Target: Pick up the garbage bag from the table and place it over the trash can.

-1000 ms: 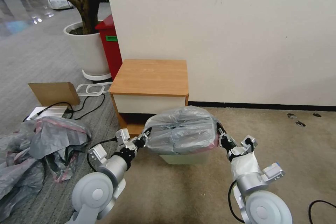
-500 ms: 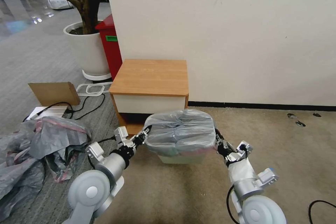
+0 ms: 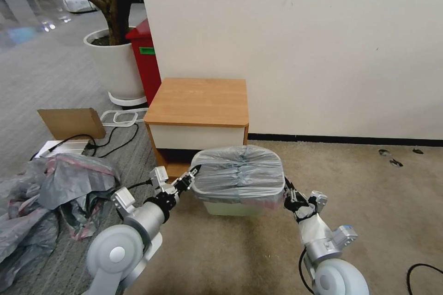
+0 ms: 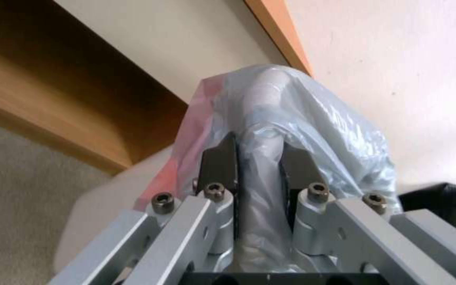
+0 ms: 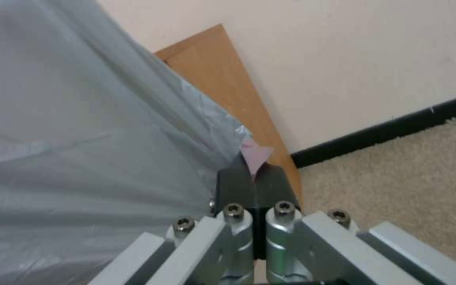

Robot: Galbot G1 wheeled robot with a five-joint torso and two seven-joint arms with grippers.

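Observation:
The grey translucent garbage bag [image 3: 237, 170] lies stretched over the mouth of the cream trash can [image 3: 230, 208], its pink rim hanging just below the can's rim. The can stands on the carpet in front of the wooden table [image 3: 198, 101]. My left gripper [image 3: 190, 176] is shut on the bag's left edge. In the left wrist view the can's bag-covered rim is clamped between the dark fingers [image 4: 220, 166], with the can's wall [image 4: 101, 213] beside them. My right gripper [image 3: 287, 191] holds the right edge, and in the right wrist view it [image 5: 254, 178] is pinched on a pink scrap of the bag [image 5: 80, 118].
A heap of grey-pink bags [image 3: 55, 189] lies on the floor at the left, with cardboard [image 3: 71, 122] and cables behind it. A red bin [image 3: 145, 60] and a potted tree [image 3: 115, 64] stand beside the table. The wall is close behind. Carpet at the right is bare except for a cable [image 3: 420, 272] and a few small dark objects near the wall.
My right gripper has moved down and my left slightly up. The bag, puffed up above the can before, now sits flatter and lower around the rim.

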